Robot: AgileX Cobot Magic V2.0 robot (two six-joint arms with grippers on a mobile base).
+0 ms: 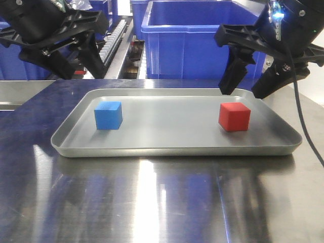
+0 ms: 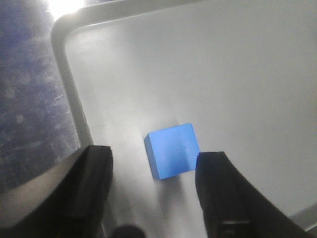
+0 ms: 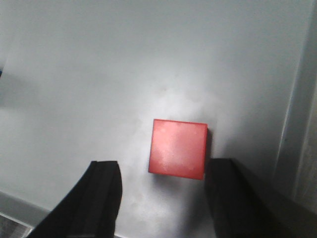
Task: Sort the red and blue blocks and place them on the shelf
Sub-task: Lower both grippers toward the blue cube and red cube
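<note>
One blue block [image 1: 108, 115], one red block [image 1: 235, 117], both sitting flat on one tray [image 1: 177, 149]. Left end effector [image 1: 76, 68] and right end effector [image 1: 244, 89] hover, jaws apart.

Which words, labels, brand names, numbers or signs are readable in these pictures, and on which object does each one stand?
There are none to read. The blue block, the red block, the tray and the blue bin all show plain faces. The two wrist views show no print either.
</note>
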